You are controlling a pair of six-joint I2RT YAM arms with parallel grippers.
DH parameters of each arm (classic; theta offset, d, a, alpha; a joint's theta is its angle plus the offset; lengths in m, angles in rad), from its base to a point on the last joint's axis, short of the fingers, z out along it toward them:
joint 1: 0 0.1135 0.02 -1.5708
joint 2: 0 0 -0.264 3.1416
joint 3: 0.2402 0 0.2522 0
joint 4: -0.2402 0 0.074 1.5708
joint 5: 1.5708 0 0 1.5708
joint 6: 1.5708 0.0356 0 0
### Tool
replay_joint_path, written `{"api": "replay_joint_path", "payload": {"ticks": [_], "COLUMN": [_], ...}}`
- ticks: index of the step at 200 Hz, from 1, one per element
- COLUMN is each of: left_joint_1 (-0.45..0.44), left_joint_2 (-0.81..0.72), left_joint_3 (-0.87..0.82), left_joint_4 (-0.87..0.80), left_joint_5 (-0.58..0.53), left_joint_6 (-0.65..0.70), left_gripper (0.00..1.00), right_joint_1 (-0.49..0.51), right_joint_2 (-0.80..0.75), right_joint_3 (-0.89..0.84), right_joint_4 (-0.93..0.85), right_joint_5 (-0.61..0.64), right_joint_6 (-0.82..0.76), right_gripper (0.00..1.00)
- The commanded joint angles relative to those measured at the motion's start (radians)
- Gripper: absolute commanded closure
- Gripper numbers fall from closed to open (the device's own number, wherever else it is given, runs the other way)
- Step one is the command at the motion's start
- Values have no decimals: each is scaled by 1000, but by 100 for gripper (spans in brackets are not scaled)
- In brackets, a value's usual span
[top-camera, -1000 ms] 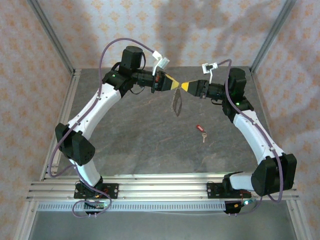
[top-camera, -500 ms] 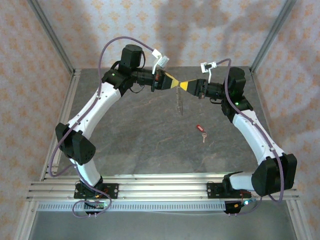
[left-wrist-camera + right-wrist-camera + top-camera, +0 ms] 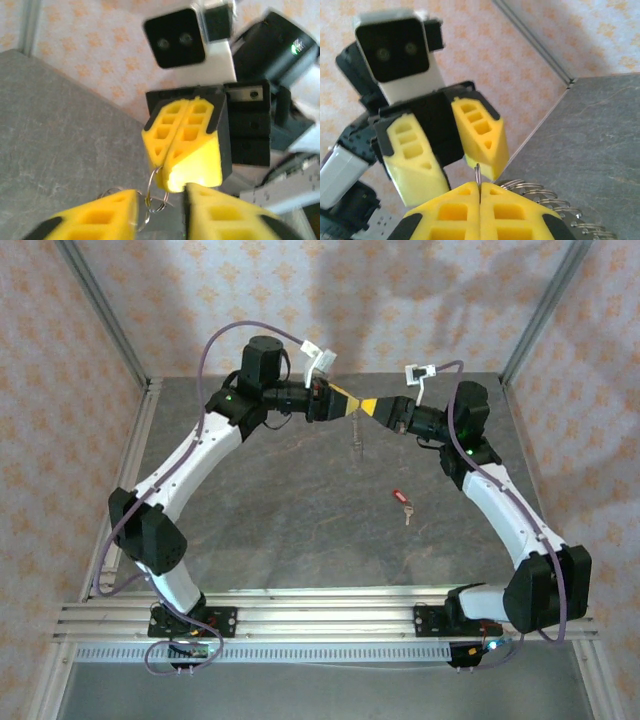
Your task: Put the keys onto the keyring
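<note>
— Two grippers were close, high up. Which one held the ring (image 3: 357, 435)?
— The right gripper (image 3: 373, 408), jaws shut on it. The left gripper (image 3: 343, 398) was half open beside it. The key (image 3: 402, 498) lay on the table (image 3: 280, 510).

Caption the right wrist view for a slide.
Right pincer shut on the keyring, facing the open left pincer.

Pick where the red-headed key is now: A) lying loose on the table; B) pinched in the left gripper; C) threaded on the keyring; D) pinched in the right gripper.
A: the red key lies by itself on the table, well apart from the hanging keyring.
</note>
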Motion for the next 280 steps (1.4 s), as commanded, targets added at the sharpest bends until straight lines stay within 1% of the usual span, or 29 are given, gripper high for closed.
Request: {"api": "replay_joint_path", "payload": {"ticks": [1, 9, 17, 26, 44, 56, 74, 95, 125, 176, 212, 254, 280], "left_joint_1": [-4, -4, -4, -4, -2, -4, -5, -9, -21, -43, -42, -35, -29], "left_joint_2": [-96, -113, -130, -145, -164, -163, -151, -142, -132, -124, -130, -111, -96], "left_joint_3": [-101, -141, -179, -219, -292, -330, -361, -376, -370, -357, -371, -362, -367], "left_joint_4": [279, 330, 370, 414, 493, 556, 619, 664, 672, 661, 637, 610, 629], "left_joint_5": [-143, -189, -251, -320, -438, -482, -514, -528, -526, -496, -487, -448, -434], "left_joint_6": [-207, -247, -279, -345, -456, -530, -611, -654, -663, -638, -612, -605, -612], "left_gripper": [55, 53, 47, 43, 40, 39, 38, 37, 37, 37, 38, 40, 41], "right_joint_1": [3, 4, 4, 3, 3, 4, 3, 5, 15, 40, 46, 52, 57], "right_joint_2": [-14, -10, -5, -2, 6, 13, 17, 22, 29, 53, 66, 76, 81], "right_joint_3": [-28, -33, -37, -39, -42, -44, -50, -54, -52, -25, -27, -50, -61], "right_joint_4": [169, 183, 191, 201, 223, 242, 273, 289, 281, 272, 267, 287, 315], "right_joint_5": [86, 96, 108, 119, 132, 136, 148, 159, 154, 112, 111, 123, 139], "right_joint_6": [87, 99, 108, 117, 141, 157, 185, 209, 219, 244, 247, 246, 246], "right_gripper": [100, 100, 100, 100, 100, 100, 100, 100, 100, 100, 100, 100, 100]}}
